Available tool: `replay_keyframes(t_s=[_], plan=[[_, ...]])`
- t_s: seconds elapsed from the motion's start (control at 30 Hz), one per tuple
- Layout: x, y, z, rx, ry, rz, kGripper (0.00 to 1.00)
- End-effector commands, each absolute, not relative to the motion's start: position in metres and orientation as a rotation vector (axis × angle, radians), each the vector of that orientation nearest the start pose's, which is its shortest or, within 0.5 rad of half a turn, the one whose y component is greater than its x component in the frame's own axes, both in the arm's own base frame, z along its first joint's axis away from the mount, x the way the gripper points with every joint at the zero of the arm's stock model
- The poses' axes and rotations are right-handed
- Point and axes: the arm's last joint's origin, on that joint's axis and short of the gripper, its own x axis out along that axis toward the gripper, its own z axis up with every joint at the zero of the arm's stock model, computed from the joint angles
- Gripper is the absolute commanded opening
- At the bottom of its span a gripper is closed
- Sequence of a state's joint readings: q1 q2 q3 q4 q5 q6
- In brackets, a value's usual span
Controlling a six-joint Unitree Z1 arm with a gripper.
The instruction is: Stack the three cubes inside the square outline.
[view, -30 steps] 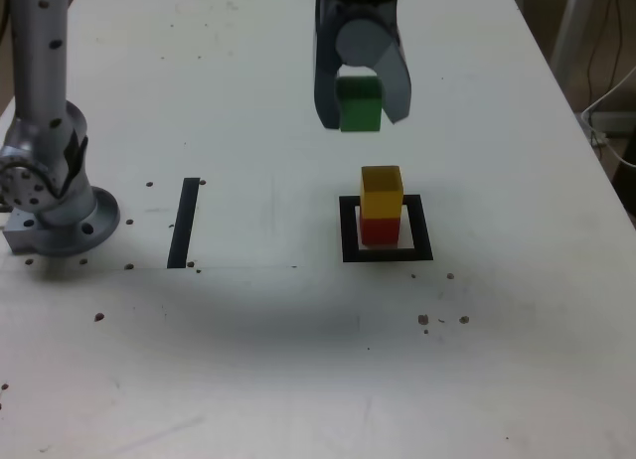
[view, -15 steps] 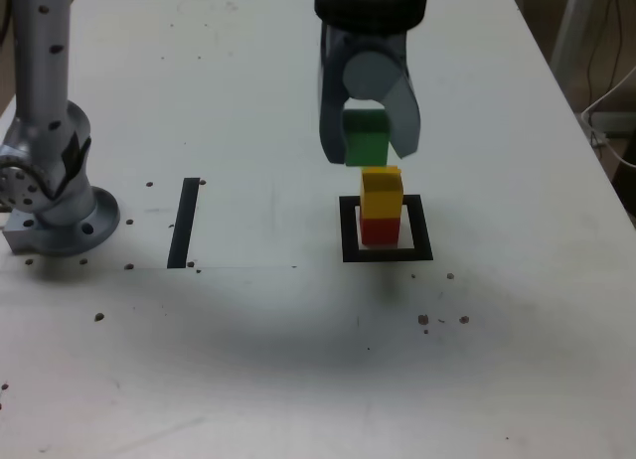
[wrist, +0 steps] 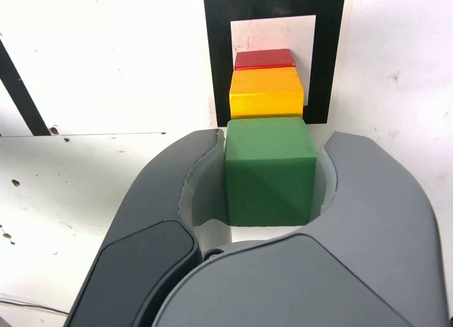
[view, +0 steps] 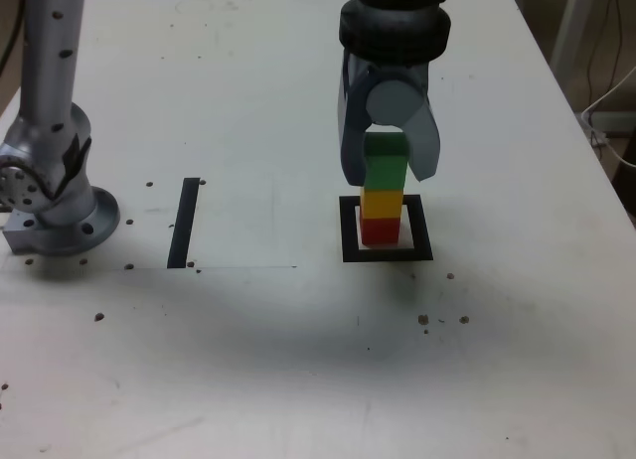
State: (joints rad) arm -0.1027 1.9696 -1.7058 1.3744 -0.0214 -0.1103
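We see the gripper [view: 388, 171] pointing down over the square outline [view: 387, 255], its two grey jaws clamped against opposite sides of the green cube [view: 386, 170]. That green cube sits directly over the yellow cube [view: 382, 203], which rests on the red cube [view: 379, 229], so the three form one upright column. The red cube stands on the white centre of the black frame, and in the wrist view the column lines up within that white patch. Whether the green cube's underside actually touches the yellow one we cannot quite tell, since the jaws flank the join closely. On the white table [view: 298, 360], well apart toward the exterior view's left, lies a narrow black strip [view: 184, 223], and beyond it stands the arm's grey base [view: 55, 206].
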Motion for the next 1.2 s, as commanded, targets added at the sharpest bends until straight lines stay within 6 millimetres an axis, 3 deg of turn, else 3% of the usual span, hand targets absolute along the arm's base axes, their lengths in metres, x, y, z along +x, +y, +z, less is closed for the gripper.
replay_keyframes(t_s=[0.0,0.33,0.43,0.5,0.57,0.63,0.97,1.17], plan=[[0.352,-0.038,0.302,-0.017,1.644,-0.003,0.3],[0.354,-0.034,0.296,-0.023,1.648,0.006,0.32],[0.354,-0.034,0.293,-0.023,1.648,0.005,0.49],[0.354,-0.034,0.291,-0.023,1.644,0.002,0.73],[0.354,-0.033,0.29,-0.024,1.639,0.001,0.9],[0.354,-0.032,0.289,-0.024,1.635,0.0,0.98],[0.345,-0.03,0.298,-0.01,1.6,0.021,1.0],[0.323,-0.026,0.317,0.002,1.568,0.068,0.99]])
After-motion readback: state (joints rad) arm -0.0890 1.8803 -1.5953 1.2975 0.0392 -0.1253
